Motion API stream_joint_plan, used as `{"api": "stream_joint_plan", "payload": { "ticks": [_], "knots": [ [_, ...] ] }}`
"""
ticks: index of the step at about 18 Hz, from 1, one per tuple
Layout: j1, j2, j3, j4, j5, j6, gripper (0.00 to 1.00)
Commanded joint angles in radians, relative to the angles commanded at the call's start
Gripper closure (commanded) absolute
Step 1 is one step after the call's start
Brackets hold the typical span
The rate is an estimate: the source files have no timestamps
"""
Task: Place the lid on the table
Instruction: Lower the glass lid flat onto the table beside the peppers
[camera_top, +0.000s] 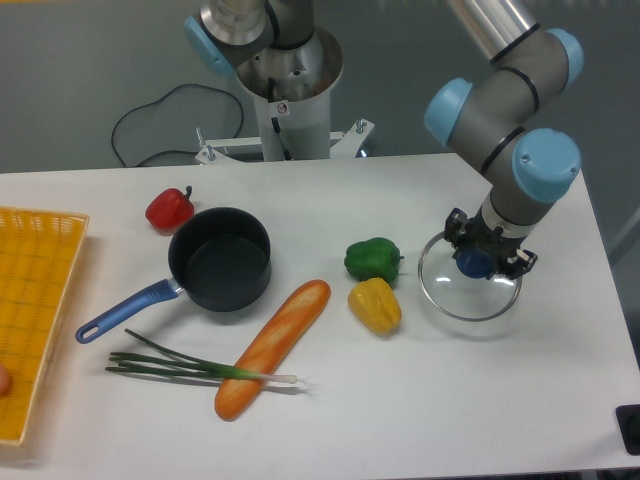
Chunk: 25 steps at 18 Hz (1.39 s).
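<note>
A: While I'm standing here, where's the lid (470, 291)?
B: Right side of the table (330, 420), past the yellow pepper (374, 305). Gripper (478, 262) has its jaws pinching the blue knob; can't tell if it's touching down.

The lid (470, 291) lies right of two peppers (373, 283), the saucepan (219, 258) further left.
</note>
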Motion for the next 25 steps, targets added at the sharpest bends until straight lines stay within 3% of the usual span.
{"api": "stream_joint_plan", "payload": {
  "ticks": [5,25],
  "knots": [
    [0.0,-0.014,-0.005,0.005,-0.058,-0.006,0.44],
    [-0.008,-0.029,-0.031,0.043,-0.066,-0.006,0.43]
  ]
}}
